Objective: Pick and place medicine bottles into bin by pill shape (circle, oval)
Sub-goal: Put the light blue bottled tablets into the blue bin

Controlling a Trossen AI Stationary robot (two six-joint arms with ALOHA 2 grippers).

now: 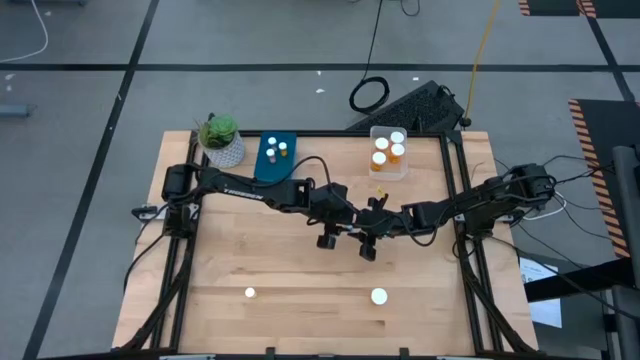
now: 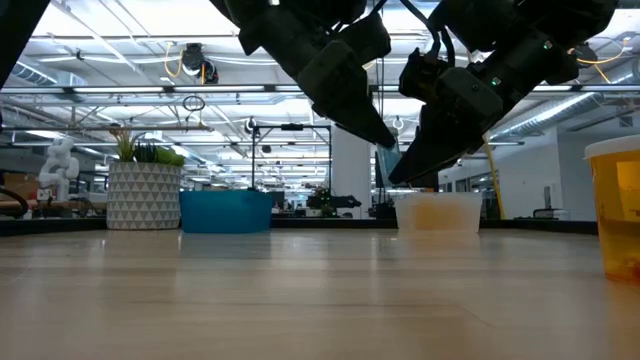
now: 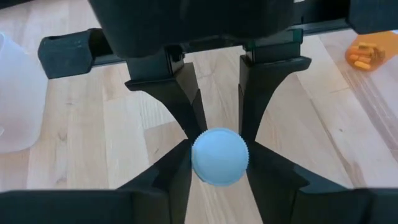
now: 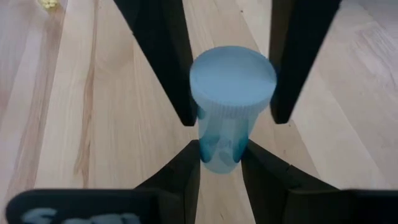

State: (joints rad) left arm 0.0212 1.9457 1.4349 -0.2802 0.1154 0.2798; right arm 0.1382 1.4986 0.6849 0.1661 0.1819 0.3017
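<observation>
Pale blue bottle is pinched at once by left gripper and right gripper, apparently for a handover.

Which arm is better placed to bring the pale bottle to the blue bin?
Probably the left: the left gripper and right gripper both touch the bottle, and the blue bin lies on the left side.

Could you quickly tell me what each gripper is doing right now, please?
Left gripper: shut on a small pale bottle, held mid-table.
Right gripper: shut on the same small pale bottle, meeting the left.
</observation>
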